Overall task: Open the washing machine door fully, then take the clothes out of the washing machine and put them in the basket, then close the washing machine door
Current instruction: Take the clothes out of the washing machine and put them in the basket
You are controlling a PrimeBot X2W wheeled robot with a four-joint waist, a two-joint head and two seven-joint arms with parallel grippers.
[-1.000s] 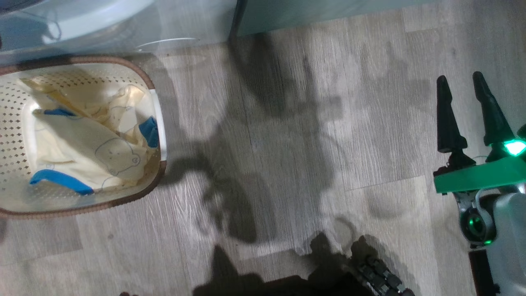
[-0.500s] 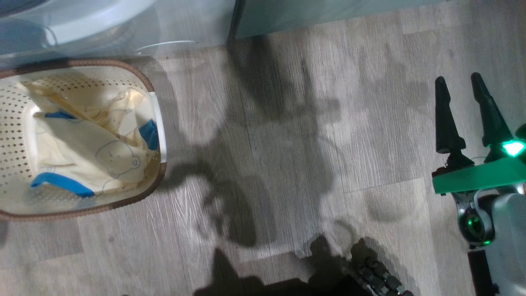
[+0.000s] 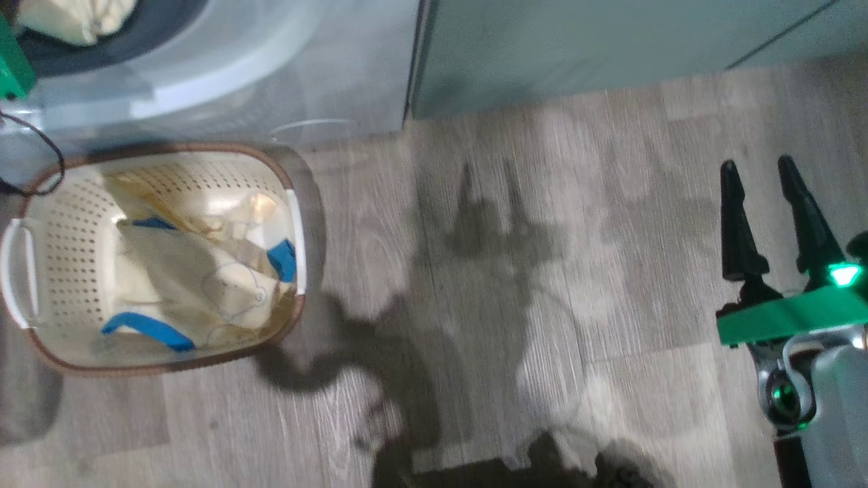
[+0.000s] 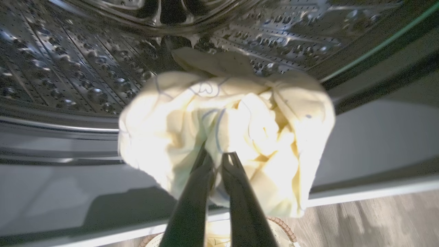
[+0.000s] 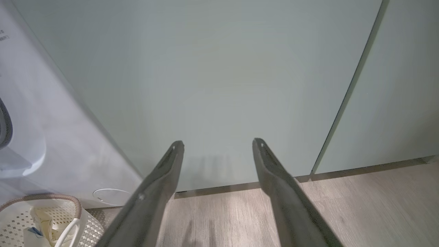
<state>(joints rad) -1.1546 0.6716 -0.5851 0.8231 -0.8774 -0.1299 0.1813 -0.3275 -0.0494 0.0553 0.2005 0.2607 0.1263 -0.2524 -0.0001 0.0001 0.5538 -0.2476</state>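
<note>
Left gripper jaws pinch a cream garment at the washing machine drum mouth (bunched, hanging over the lip). More clothes lie in the basket on the floor at the machine's foot. Right gripper jaws spread, well apart from the basket.

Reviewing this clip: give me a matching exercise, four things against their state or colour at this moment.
Things:
1. left hand
2. right hand
3. basket
4. cabinet door

States:
A. open, above the floor
B. sage-green
C. shut on a cream garment at the drum
D. on the floor, with clothes inside

Pairs: 1-C, 2-A, 3-D, 4-B
</note>
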